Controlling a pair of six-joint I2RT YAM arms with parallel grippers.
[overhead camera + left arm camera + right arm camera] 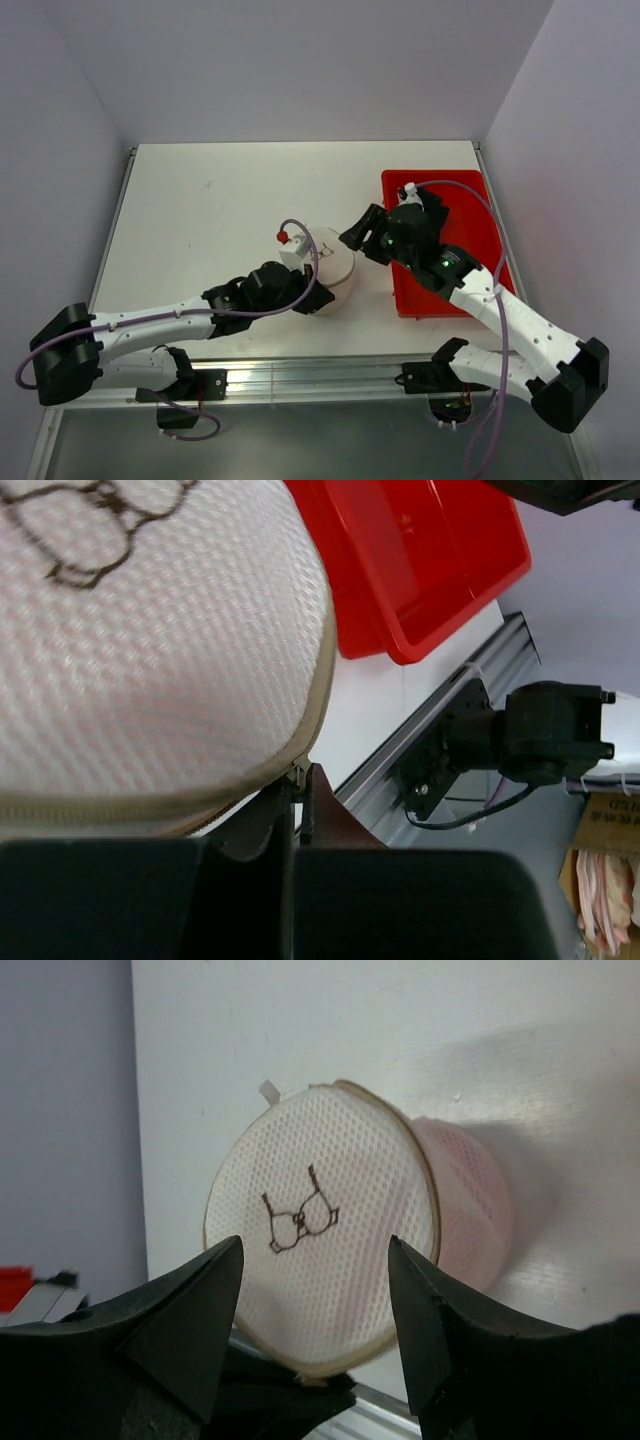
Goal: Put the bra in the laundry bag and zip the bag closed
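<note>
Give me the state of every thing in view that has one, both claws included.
White round mesh laundry bag: on the table, zipper's extent unclear.
Pale pink fabric bra: inside the bag, showing through the mesh.
Red plastic bin: upright, beside the bag.
Left claw: shut on the bag's zipper pull.
Right claw: open, facing the bag, not touching.

White woven mesh laundry bag (330, 1250), glossy red plastic bin (420, 560)

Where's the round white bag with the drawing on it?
In the top view the laundry bag is near the middle of the table, left of the red bin, between the left gripper and the right gripper.
</note>
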